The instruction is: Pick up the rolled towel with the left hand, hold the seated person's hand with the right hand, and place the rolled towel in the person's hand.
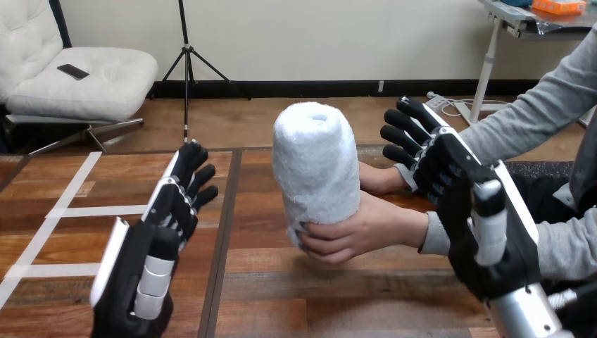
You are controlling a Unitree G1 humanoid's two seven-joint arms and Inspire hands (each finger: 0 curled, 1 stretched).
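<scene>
- left hand (163, 225): nearest, low at the left over the counter (281, 303). Fingers loosely straight and slightly spread, holding nothing. Well apart from the towel.
- right hand (447, 172): at the right, fingers straight and fanned, pointing up and away. It sits by the grey-sleeved wrist of the person's farther hand (380, 179). I see no fingers curled round the wrist; can't tell whether it touches or is just beside.
- rolled towel (315, 158): upright at mid-counter, between the two robot hands. Its lower end is gripped by the person's nearer hand (359, 232); the farther hand is behind its right flank, touching or just beside.
- Progress, my read: the towel is in the person's hand and the left hand is off it, so the handover looks done. At most, pulling both arms back is left.
- Room, left: bare wood left of and in front of the towel. The dark seam (224, 232) and white tape lines (70, 210) lie flat and block nothing.
- Room, right: tight. The person's forearms crowd the right hand, so it should probably back out along its own arm line.
- The far counter edge lies beyond the towel.
</scene>
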